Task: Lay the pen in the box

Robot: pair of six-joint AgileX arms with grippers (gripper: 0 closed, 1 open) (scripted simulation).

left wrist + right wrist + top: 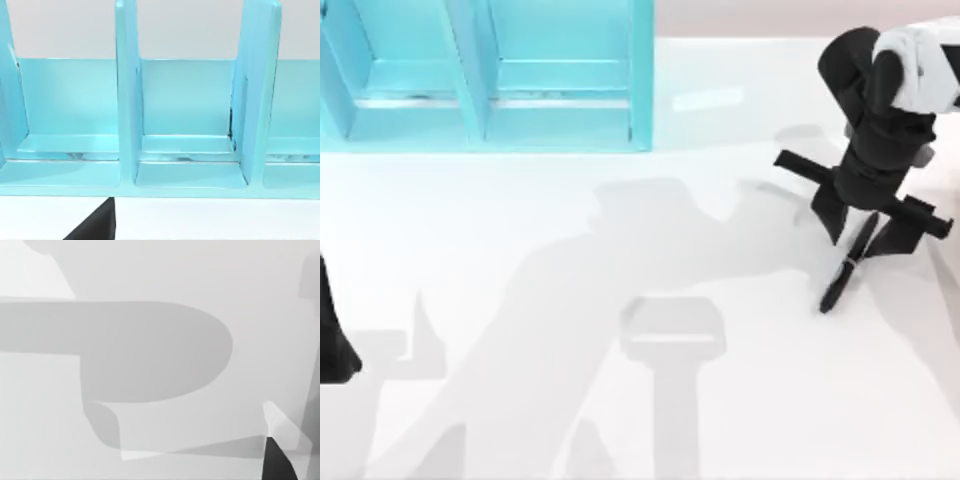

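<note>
My left arm (335,345) sits parked, well off from the box (485,75). My right gripper (860,235) is clamped on the pen (842,272), also far from that box, so carrying and laying are left.

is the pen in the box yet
No, in the top view the pen is at the right gripper on the table's right side, far from the box at the upper left.
</note>
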